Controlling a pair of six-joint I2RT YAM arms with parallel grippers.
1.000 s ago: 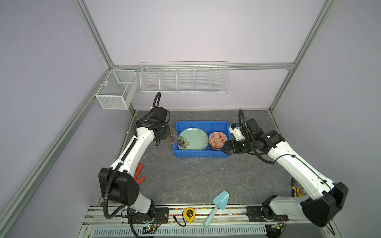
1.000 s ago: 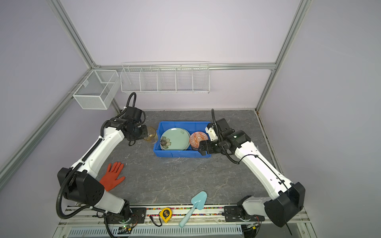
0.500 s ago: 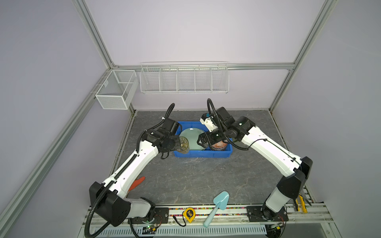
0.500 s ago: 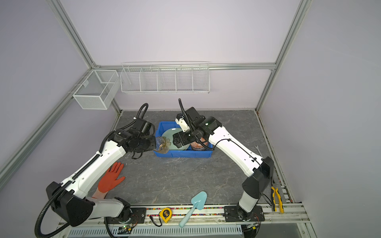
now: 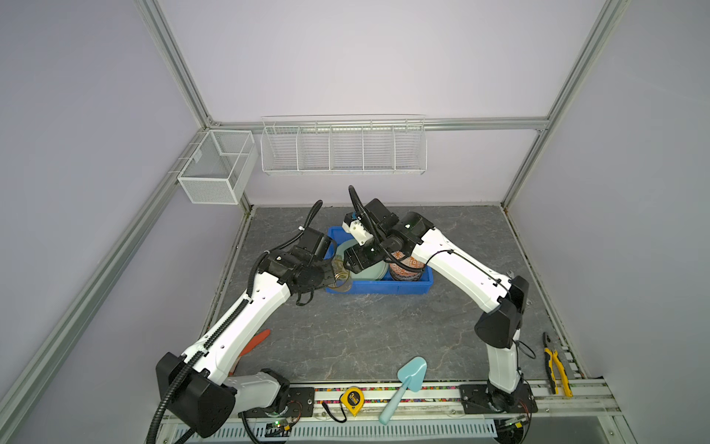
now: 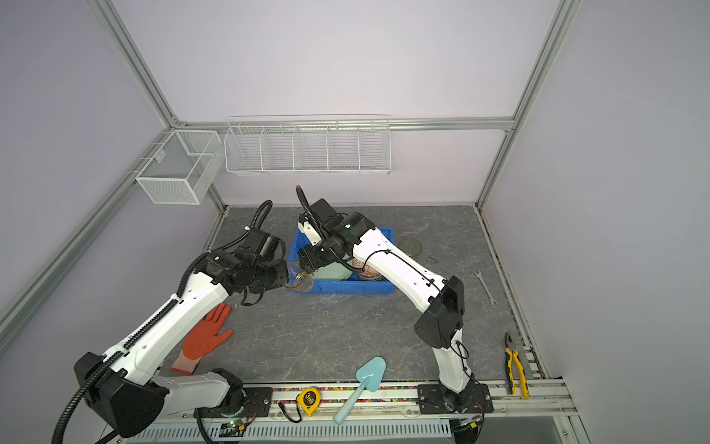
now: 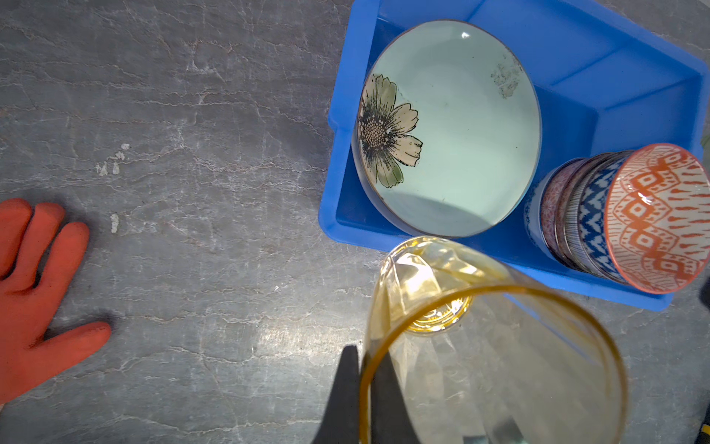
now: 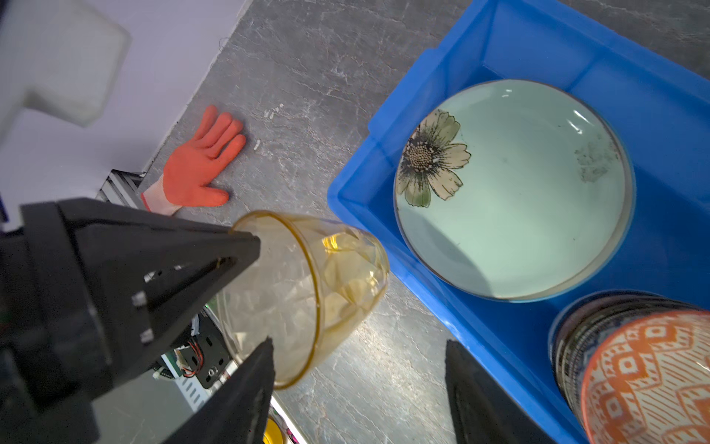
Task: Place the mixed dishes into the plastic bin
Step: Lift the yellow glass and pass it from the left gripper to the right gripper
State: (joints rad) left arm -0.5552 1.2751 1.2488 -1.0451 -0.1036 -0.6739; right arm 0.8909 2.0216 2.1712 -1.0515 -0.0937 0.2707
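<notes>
The bright blue rectangular plastic bin (image 5: pixel 378 287) sits at the far middle of the grey stone-patterned counter (image 5: pixel 365 334) and already holds part of the load. A round mint-green plate with a painted flower (image 7: pixel 461 127) lies flat in its left half. A nested stack of small patterned bowls (image 7: pixel 584 215), an orange-and-white one on top, stands in its right half. Whether more plates lie under the mint one I cannot tell.

The translucent amber faceted cup (image 7: pixel 442 292) hangs tilted in the air at the bin's near left corner, mostly outside the near wall and not yet inside. The left arm's fingers (image 7: pixel 345 388) are pinched tight on its rim, one inside the wall and one outside. The right arm's fingers (image 8: pixel 249 392) hang over the bin's left end, just beside the cup, standing well apart with nothing gripped. Whether one brushes the cup's side I cannot say.

A translucent green cup (image 6: pixel 410 245) rests on the counter just right of the bin, toward its far corner.

By my reading the job is well past halfway. The amber cup has to be set down inside and the green cup fetched. No other dish shows outside the bin.
</notes>
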